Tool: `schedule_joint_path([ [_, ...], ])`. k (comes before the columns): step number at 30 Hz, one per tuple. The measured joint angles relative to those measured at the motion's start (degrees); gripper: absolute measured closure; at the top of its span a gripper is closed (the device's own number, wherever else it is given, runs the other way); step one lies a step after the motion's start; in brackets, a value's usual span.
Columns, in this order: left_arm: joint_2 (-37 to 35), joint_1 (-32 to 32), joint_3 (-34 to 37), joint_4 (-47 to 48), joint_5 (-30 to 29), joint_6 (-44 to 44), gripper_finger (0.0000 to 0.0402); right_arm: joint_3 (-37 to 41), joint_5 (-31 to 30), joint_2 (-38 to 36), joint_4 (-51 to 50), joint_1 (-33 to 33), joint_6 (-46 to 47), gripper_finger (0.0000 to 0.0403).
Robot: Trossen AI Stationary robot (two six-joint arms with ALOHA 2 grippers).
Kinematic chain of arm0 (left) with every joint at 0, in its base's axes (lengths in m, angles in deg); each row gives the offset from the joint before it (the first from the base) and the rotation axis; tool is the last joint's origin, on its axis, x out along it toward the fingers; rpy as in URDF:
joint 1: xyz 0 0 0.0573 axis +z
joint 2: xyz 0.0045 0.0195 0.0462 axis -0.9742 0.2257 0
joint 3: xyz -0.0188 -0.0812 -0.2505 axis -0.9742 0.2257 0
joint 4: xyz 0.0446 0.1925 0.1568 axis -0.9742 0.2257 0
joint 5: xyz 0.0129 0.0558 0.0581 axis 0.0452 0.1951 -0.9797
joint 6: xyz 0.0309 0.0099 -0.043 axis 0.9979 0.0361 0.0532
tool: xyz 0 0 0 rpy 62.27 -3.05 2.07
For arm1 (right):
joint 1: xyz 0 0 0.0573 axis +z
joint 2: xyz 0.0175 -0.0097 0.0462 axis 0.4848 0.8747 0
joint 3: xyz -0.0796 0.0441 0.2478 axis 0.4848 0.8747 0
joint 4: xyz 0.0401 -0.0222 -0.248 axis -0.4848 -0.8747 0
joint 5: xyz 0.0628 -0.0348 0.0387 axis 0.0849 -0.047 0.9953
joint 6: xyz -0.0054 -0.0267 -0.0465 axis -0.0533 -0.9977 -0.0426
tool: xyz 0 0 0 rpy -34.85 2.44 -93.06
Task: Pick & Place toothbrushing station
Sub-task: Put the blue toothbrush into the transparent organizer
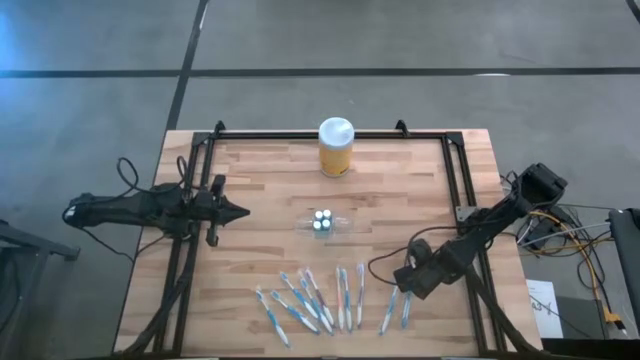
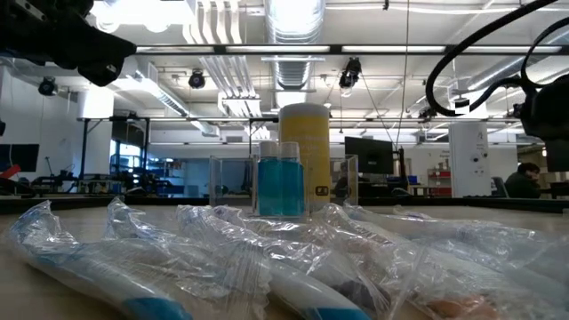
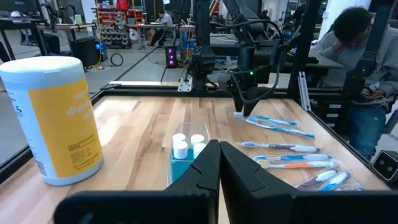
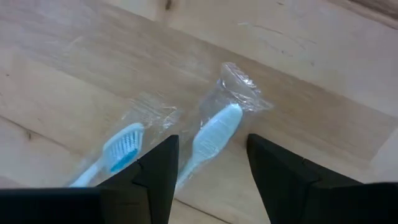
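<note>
The clear holder [image 1: 322, 222] with white-capped tubes stands at mid-table; the left wrist view shows its blue inside [image 3: 185, 163]. Several wrapped blue-and-white toothbrushes [image 1: 320, 300] lie in a row along the near edge. My right gripper [image 1: 408, 283] points down, open, over the row's right end. In its wrist view its fingers [image 4: 163, 163] straddle the head of one wrapped toothbrush [image 4: 219, 126] without touching it, and a second brush [image 4: 122, 149] lies beside. My left gripper [image 1: 236, 211] is shut, level, left of the holder, touching nothing.
A yellow jar with a white lid [image 1: 336, 147] stands at the far edge, behind the holder. A black frame [image 1: 455, 170] runs along the table's sides. Bare wood lies between the holder and the toothbrush row. A person [image 3: 357, 56] sits beyond the table's right side.
</note>
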Motion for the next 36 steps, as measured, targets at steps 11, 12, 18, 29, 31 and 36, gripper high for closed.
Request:
schedule_joint_path([
  [11, 0.0, 0.0, 0.4, 0.0, 0.0, -0.4, 0.0388, 0.3, 1.4, -0.9, -2.8, -0.8, -4.3, 0.0314],
  [12, 0.0, 0.0, 0.5, 0.0, 0.0, -0.4, 0.0389, 0.3, 1.5, -1.1, -3.0, -0.8, -4.6, 0.0328],
  [18, 0.1, 0.0, 0.8, 0.0, -0.1, -0.4, 0.0395, -0.1, 0.7, -2.9, -3.4, -0.9, -9.7, 0.0386],
  [29, 0.1, 0.0, 0.8, -0.1, -3.9, 0.5, 0.0389, -11.6, -23.5, -13.5, -1.9, -4.0, -40.0, 0.0388],
  [31, 0.2, 0.0, 0.9, -0.1, -4.9, 0.4, 0.0393, -14.5, -32.3, -14.5, 1.6, -4.8, -51.9, 0.0388],
  [36, 0.7, 0.0, 0.9, -0.1, -5.2, 0.2, 0.0394, -19.4, -36.4, -14.1, 16.0, -10.6, -78.1, 0.0389],
])
